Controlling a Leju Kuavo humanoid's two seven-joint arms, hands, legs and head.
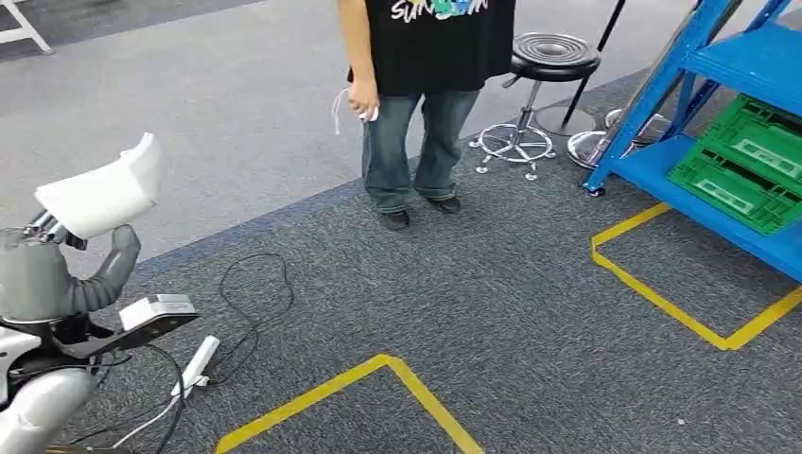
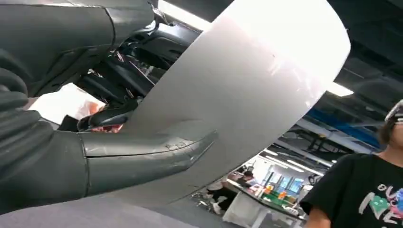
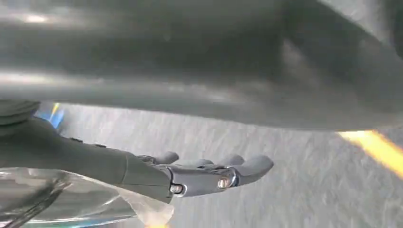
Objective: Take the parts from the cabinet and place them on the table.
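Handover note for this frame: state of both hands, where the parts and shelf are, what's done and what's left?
Left robot hand: raised, holds a white curved part.
Right robot hand: fingers extended; clear plastic lies near the palm, so whether it holds anything is unclear.
Blue shelf with green crates stands at far right. A person stands ahead on the carpet.
Done: one part in hand.
Left: reach the table, set the part down.

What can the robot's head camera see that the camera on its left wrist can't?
Head view alone: the blue shelf with green crates, a black stool, yellow floor tape and a cable on the carpet. Left wrist view alone: ceiling lights and distant desks. Both show the left hand holding the white part, and a person in a black shirt.
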